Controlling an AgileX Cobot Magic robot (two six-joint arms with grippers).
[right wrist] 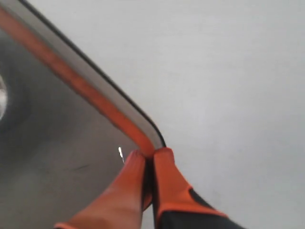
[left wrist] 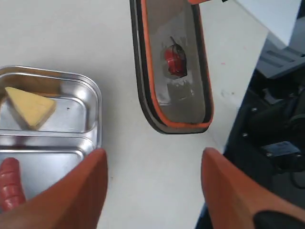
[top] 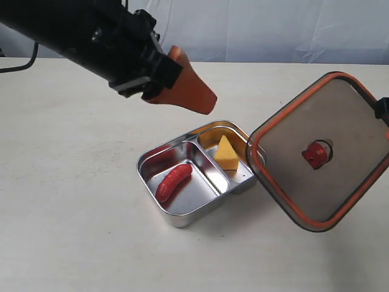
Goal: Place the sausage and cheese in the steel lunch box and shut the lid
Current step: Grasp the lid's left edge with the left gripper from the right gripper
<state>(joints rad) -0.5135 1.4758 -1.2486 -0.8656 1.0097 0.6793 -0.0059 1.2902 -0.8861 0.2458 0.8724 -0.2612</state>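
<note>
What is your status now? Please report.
Left gripper open, empty, hovering near the steel lunch box. Right gripper shut on the lid, held tilted beside it. Sausage and cheese inside, separate compartments. Box not yet closed.

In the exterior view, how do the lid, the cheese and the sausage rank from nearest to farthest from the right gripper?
1. The lid: pinched at its rim by the right gripper, at the view's right.
2. The cheese: in the compartment of the steel lunch box nearer the lid.
3. The sausage: in the other compartment, farther left.
</note>
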